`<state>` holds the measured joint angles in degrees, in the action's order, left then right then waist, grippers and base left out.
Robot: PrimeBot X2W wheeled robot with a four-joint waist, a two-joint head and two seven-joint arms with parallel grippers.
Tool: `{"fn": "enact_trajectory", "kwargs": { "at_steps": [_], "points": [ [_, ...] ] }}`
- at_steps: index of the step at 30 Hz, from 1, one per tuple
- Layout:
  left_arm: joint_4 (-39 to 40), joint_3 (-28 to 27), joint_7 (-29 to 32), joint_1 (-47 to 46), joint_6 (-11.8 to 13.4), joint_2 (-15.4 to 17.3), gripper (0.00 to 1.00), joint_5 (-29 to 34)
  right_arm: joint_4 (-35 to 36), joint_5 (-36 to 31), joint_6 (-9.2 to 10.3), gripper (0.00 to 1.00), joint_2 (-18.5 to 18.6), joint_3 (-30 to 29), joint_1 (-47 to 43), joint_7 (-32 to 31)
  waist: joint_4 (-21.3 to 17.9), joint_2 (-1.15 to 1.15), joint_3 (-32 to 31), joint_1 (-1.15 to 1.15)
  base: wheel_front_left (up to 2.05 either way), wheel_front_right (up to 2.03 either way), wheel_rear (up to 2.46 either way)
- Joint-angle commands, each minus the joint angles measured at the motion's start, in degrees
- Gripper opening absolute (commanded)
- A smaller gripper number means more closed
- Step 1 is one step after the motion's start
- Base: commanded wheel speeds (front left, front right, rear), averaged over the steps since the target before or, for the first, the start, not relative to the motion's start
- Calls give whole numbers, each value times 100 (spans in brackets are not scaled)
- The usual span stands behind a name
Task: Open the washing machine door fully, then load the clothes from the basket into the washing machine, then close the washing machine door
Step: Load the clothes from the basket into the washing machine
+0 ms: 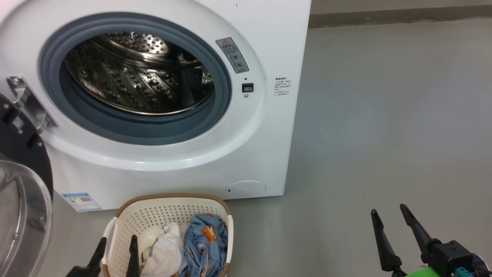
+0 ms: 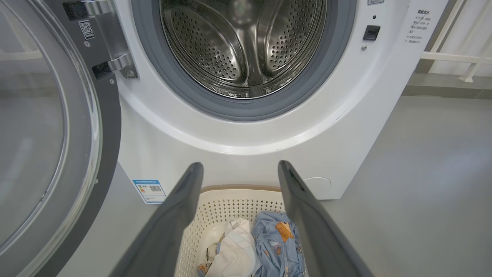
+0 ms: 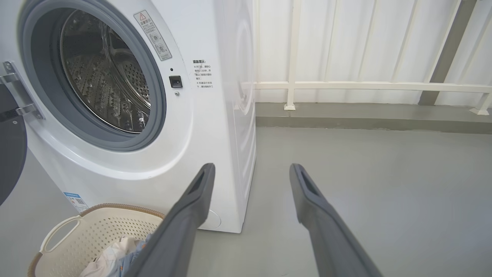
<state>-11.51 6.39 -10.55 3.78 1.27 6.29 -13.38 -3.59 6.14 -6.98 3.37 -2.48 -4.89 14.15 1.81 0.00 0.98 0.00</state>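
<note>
The white washing machine [image 1: 265, 46] stands ahead, its steel drum [image 1: 134, 77] bare inside the grey gasket. Its door [image 1: 23, 200] hangs swung out at the left, black ring and glass bowl toward me; the left wrist view shows that door [image 2: 46, 127] wide open. On the floor in front sits the cream basket [image 1: 127, 215] holding the clothes [image 1: 192, 246], a white cloth beside light blue printed fabric. My left gripper [image 1: 118, 244] hovers open over the basket's left rim, nothing between its fingers. Off to the right my right gripper [image 1: 388, 209] stands open above bare floor.
Grey floor [image 1: 384, 134] stretches to the right of the machine. A white railing [image 3: 365, 86] and a low kerb run along the back wall. The open door takes up the room at the left of the basket.
</note>
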Motion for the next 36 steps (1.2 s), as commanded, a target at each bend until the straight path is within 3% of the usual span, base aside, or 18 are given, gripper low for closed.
{"fn": "enact_trajectory", "kwargs": {
  "at_steps": [1,7,23,36],
  "points": [
    [29,-141,-10,-344,0,85,100,-26,172,1,-51,100,64,165,112,11,6,0,66,0,0,0,0],
    [-775,8,-24,-810,-126,60,100,-35,237,28,-51,100,102,193,240,3,-2,0,352,0,0,0,0],
    [-4187,484,-96,-2825,-751,-225,100,-421,425,181,-51,100,311,325,892,24,-299,0,1744,0,0,0,0],
    [-5573,830,-140,-4163,-871,-325,100,-864,471,323,-51,100,397,506,1581,78,-653,0,3082,0,0,0,0]
  ]
}}
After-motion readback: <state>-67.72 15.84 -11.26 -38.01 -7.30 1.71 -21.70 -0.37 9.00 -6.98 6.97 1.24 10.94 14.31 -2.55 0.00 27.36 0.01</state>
